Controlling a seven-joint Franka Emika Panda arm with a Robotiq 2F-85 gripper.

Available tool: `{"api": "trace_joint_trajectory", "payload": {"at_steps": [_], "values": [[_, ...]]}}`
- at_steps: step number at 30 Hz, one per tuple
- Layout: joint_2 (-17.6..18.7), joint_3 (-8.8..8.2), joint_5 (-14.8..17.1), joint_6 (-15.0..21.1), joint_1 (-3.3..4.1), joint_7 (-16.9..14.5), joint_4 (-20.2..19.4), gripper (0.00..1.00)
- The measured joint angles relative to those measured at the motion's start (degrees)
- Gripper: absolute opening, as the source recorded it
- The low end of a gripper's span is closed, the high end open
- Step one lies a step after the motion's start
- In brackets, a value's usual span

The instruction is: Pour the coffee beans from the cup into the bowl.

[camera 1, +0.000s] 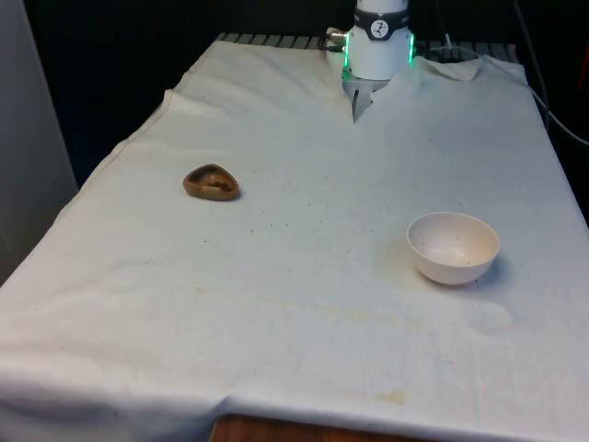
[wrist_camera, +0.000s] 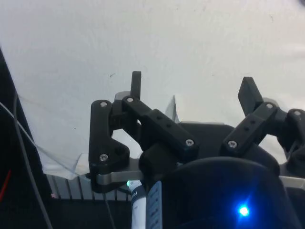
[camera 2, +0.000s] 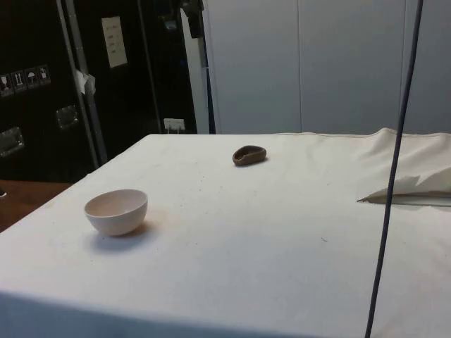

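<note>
End effector point(wrist_camera: 193, 90) spread wide, holding nothing; brown cup point(camera 1: 212, 181) well apart from white bowl point(camera 1: 453, 247)

The robot's white arm point(camera 1: 379, 41) stands at the far end of the worktop point(camera 1: 304, 276). In the wrist view, the black end effector point(wrist_camera: 193, 90) has its two fingers point(wrist_camera: 136, 85) spread wide apart. Nothing is between them. It points down at the white cloth.
</note>
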Motion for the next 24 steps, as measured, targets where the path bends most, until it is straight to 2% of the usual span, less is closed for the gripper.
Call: {"api": "trace_joint_trajectory", "payload": {"at_steps": [11, 24], "values": [[-1.2, -1.43, -1.26, 0.52, -0.06, -0.63, -1.49, 1.0], [-3.72, -3.61, -2.98, 6.7, -0.11, -1.15, -7.68, 1.0]]}}
